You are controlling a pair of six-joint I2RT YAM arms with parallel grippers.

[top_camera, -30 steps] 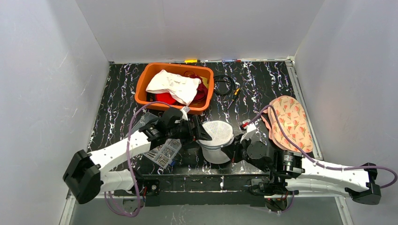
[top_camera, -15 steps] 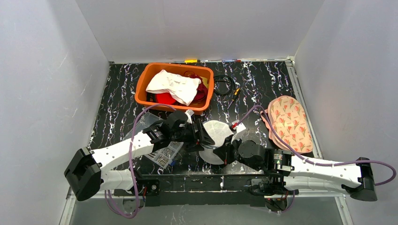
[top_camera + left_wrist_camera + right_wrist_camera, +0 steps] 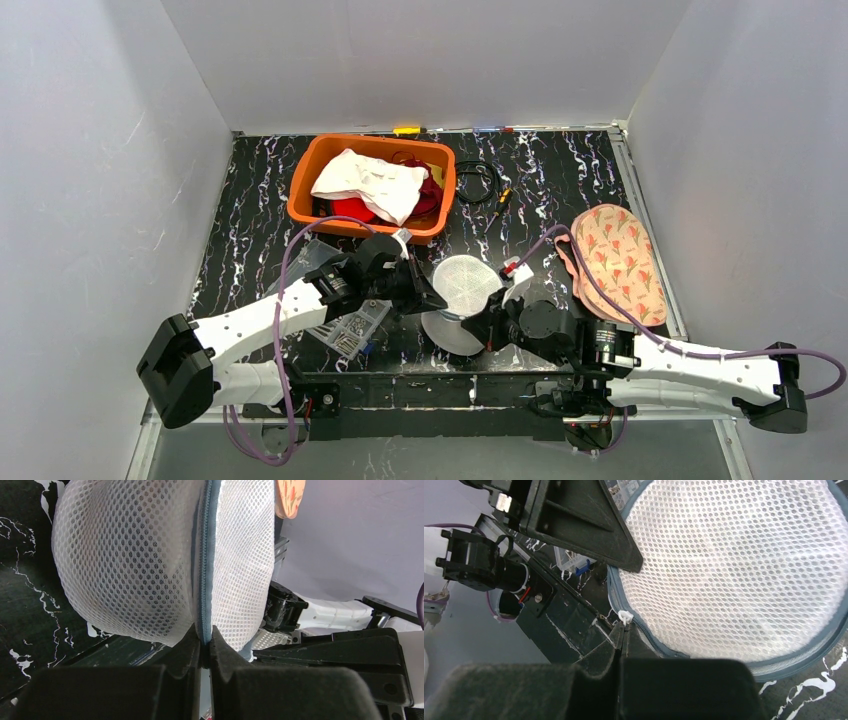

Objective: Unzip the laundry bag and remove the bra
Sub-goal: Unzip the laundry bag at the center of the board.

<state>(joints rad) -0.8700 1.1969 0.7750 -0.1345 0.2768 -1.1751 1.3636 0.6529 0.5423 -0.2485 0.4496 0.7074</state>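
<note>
The laundry bag [image 3: 463, 296] is a round white mesh pouch with a blue-grey zipper band, tipped on its edge between the two arms at the near middle of the table. My left gripper [image 3: 204, 642] is shut on the zipper seam [image 3: 204, 580] at the bag's left side [image 3: 432, 298]. My right gripper [image 3: 623, 632] is shut on the small white zipper pull [image 3: 625, 616], at the bag's near edge [image 3: 488, 325]. The bra is hidden; the mesh [image 3: 734, 565] does not show what is inside.
An orange basket [image 3: 300, 192] of clothes stands at the back. A clear box of small parts [image 3: 350, 328] lies under the left arm. A black cable [image 3: 478, 182] lies behind the bag. At the right lies a peach floral padded piece [image 3: 615, 262].
My left gripper has shut on the bag's zipper seam. The bag has tipped further onto its edge and shifted slightly left. The right arm has barely moved.
</note>
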